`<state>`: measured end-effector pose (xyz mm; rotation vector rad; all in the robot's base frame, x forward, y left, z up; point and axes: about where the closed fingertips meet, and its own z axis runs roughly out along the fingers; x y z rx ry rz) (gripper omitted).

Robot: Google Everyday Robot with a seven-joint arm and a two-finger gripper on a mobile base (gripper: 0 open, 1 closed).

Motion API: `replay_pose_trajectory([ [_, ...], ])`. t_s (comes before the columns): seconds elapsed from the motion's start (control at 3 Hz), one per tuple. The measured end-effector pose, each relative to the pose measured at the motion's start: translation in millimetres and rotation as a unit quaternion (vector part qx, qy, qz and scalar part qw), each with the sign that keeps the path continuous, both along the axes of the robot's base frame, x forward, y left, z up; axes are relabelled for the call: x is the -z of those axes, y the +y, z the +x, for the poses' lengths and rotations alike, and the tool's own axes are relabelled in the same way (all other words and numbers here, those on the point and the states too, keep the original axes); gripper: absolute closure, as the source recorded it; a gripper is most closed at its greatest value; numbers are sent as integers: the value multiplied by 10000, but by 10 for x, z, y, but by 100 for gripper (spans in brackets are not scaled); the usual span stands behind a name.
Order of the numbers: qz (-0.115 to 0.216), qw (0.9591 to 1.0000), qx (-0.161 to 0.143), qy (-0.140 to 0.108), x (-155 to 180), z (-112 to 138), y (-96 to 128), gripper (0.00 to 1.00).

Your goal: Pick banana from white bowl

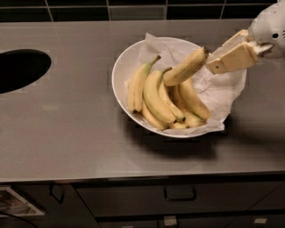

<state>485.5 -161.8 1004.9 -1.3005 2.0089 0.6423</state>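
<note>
The white bowl [117, 75] stands on the grey counter, lined with crumpled white paper [221, 91]. Several yellow bananas [153, 95] lie in it. My gripper [211, 60] reaches in from the upper right with tan fingers [233, 58]. It is just off the end of one banana [186, 67], which lies tilted on the others in the bowl, its far end pointing down to the left.
A dark round opening [18, 69] is sunk into the counter at the left. A dark tiled wall [133, 8] runs along the back. Drawers with a handle [180, 194] sit below the counter's front edge.
</note>
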Motion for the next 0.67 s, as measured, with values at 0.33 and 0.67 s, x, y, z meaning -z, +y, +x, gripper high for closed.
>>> replay_pose_trajectory([
  [0.33, 0, 10000, 0, 0, 0, 0, 0, 97],
  [0.67, 0, 10000, 0, 0, 0, 0, 0, 78],
])
